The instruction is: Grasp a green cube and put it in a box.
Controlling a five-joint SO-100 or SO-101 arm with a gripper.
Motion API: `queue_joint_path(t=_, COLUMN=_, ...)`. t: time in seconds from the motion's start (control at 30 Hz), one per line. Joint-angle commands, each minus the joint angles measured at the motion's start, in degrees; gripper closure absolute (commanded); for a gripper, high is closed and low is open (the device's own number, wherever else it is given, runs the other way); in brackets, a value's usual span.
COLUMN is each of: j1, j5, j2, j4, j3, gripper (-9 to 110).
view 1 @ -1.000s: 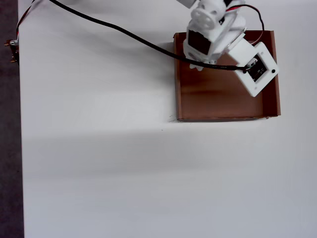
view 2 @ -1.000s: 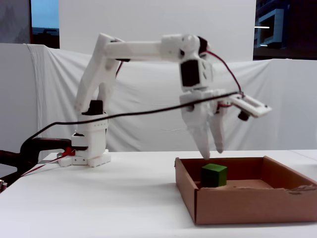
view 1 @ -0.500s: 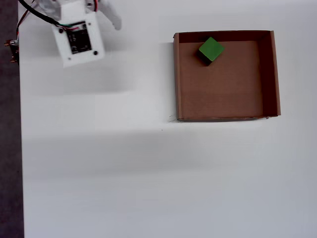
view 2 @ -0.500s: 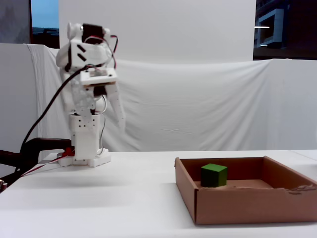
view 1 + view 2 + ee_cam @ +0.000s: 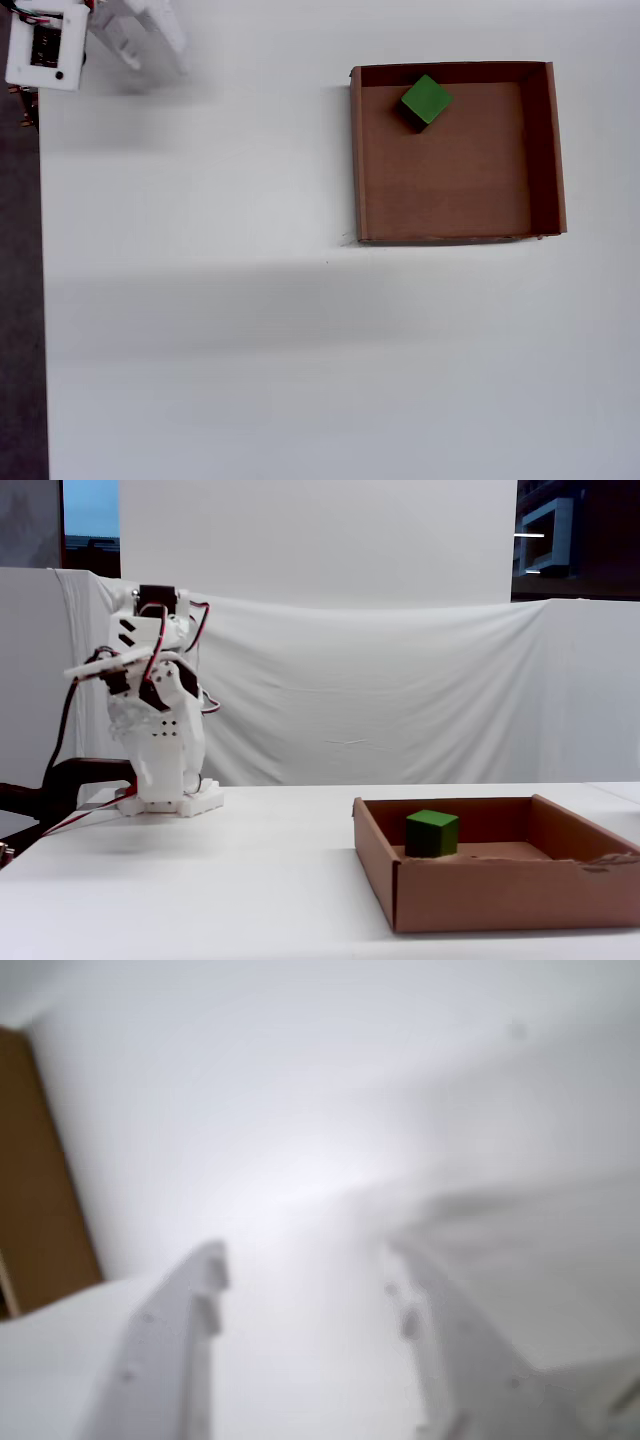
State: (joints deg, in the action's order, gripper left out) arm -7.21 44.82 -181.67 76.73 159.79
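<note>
The green cube (image 5: 427, 99) lies inside the box (image 5: 450, 175), close to its far wall in the overhead view and towards its left end in the fixed view, where the cube (image 5: 432, 832) shows above the box's front wall (image 5: 500, 890). My gripper (image 5: 150, 38) is far away at the table's top left corner, folded back with the arm (image 5: 155, 710) over its base. The blurred wrist view shows the gripper (image 5: 305, 1255) open, two white fingers (image 5: 190, 1300) apart over bare white table, nothing between them.
A brown surface (image 5: 30, 1180) fills the left edge of the wrist view; I cannot tell what it is. A dark strip (image 5: 18, 300) runs beyond the table's left edge. White cloth (image 5: 400, 690) hangs behind the table.
The arm has swung from above the box to the table's far left corner and folded down over its base. The green cube stays in the box, unmoved.
</note>
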Motion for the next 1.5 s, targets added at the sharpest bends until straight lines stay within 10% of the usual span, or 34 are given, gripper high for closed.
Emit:
queue_joint_path(t=0.0, j1=0.6, j5=-2.4, j2=-0.6, j4=-4.0, j3=3.0, gripper=80)
queue_joint_path(t=1.0, j1=1.3, j5=-2.4, j2=-0.6, j4=-7.2, j3=10.4, gripper=80)
queue_joint_path(t=1.47, j1=20.4, j5=-4.1, j2=-0.8, j4=-6.9, j3=10.5, gripper=80)
